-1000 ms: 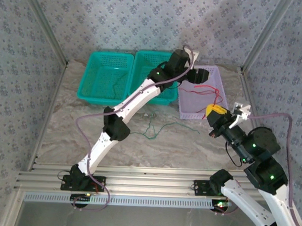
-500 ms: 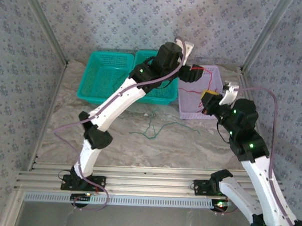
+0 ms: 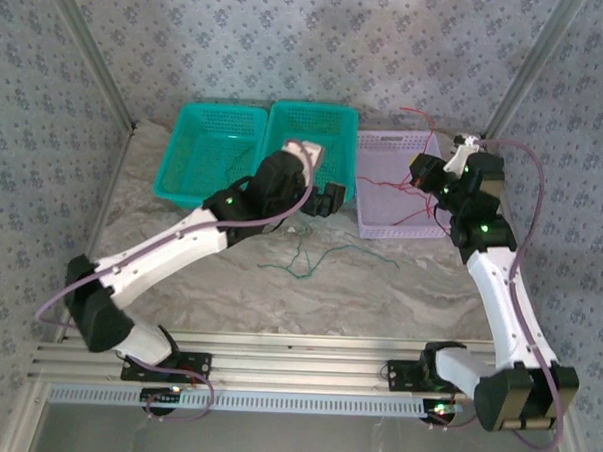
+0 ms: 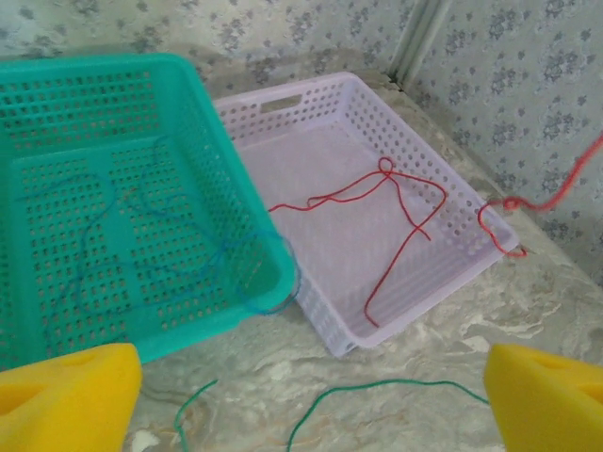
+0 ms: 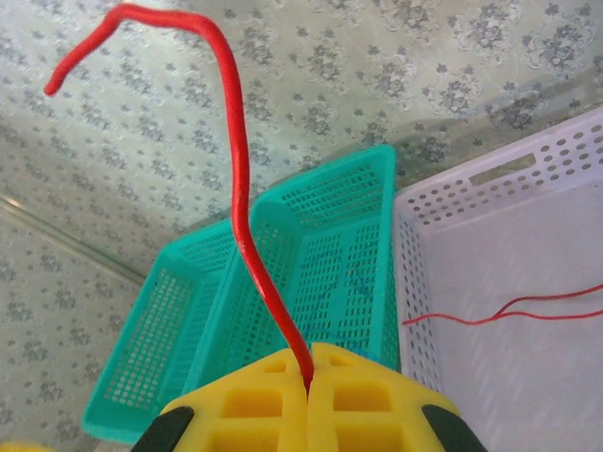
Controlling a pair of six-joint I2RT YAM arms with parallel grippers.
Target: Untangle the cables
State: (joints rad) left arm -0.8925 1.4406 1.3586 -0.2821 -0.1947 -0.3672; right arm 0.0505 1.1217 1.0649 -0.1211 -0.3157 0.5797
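A red cable (image 5: 241,188) rises from between the yellow pads of my right gripper (image 5: 308,377), which is shut on it. That gripper (image 3: 422,172) hovers over the right side of the lilac basket (image 3: 385,142). More red cable (image 4: 379,188) lies looped inside that basket, and one strand (image 4: 556,196) climbs over its right rim. A green cable (image 3: 302,258) sprawls on the marble table, just below my open left gripper (image 4: 306,414). The left gripper (image 3: 329,199) hovers in front of the middle teal basket. A blue cable (image 4: 94,235) lies in that basket, drooping over its corner.
Two teal baskets (image 3: 211,112) (image 3: 316,112) and the lilac one stand in a row at the back of the table. Patterned walls and metal posts (image 3: 518,70) close in the sides. The left arm stretches diagonally across the table's left half.
The left arm pulled back from over the lilac basket, and its jaws widened. The right arm swung down and back over the lilac basket, carrying the red cable.
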